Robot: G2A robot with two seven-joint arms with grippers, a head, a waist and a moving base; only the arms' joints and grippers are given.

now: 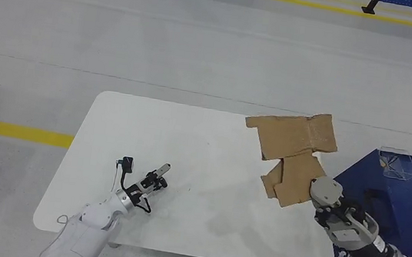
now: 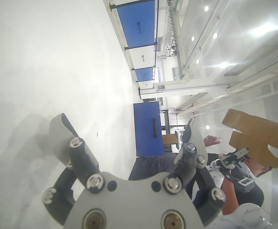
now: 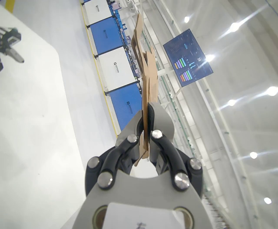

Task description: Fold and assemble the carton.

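Note:
The carton (image 1: 292, 151) is a flat, unfolded piece of brown cardboard held up above the table's right edge. My right gripper (image 1: 321, 191) is shut on its lower end; the right wrist view shows the carton (image 3: 148, 73) edge-on, clamped at the right gripper (image 3: 145, 113). My left gripper (image 1: 160, 175) sits low over the white table (image 1: 190, 134) near the front left, open with nothing between its fingers (image 2: 63, 125). From the left wrist view the carton (image 2: 249, 132) hangs far off, well apart from the left gripper (image 2: 127, 128).
A blue cabinet (image 1: 406, 203) stands just beyond the table's right edge with a clear plastic box (image 1: 397, 161) on it. The table's rounded edges border grey floor with a yellow line (image 1: 12, 131).

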